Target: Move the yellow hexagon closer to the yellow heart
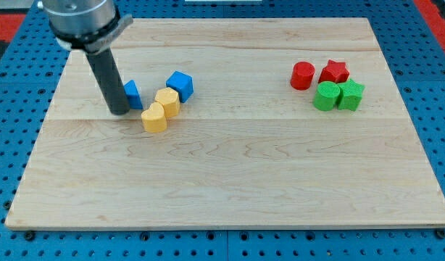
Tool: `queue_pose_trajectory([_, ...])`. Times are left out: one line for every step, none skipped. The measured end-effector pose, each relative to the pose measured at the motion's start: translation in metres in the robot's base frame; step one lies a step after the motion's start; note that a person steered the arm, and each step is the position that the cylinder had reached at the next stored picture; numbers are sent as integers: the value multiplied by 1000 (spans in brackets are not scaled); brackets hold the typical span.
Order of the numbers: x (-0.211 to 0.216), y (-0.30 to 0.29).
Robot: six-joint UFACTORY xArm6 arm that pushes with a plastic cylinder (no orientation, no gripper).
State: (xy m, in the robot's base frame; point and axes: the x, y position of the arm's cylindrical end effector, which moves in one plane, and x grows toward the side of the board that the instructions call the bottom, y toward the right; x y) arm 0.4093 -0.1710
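The yellow hexagon (167, 101) sits on the wooden board left of centre. The yellow heart (154, 117) lies just below and to the left of it, and the two touch or nearly touch. My tip (119, 112) rests on the board to the left of both yellow blocks, about a block's width from the heart. The rod partly hides a blue block (133, 94) right beside it, whose shape I cannot make out.
A blue cube (180, 85) sits just above and right of the hexagon. At the view's right stand a red cylinder (303, 75), a red star (334, 72), a green cylinder (326, 96) and a green star (350, 95), clustered together.
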Motion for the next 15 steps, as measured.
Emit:
queue_pose_trajectory([-14,-22])
queue_pose_trajectory([-22,30])
queue_pose_trajectory([-36,39])
queue_pose_trajectory([-38,58])
queue_pose_trajectory([8,62])
queue_pose_trajectory([56,60])
queue_pose_trajectory([61,41])
queue_pose_trajectory([11,22])
queue_pose_trajectory([24,86])
queue_pose_trajectory([42,98])
queue_pose_trajectory([49,109])
queue_pose_trajectory([50,127])
queue_pose_trajectory([71,151])
queue_pose_trajectory([87,107])
queue_pose_trajectory([87,93])
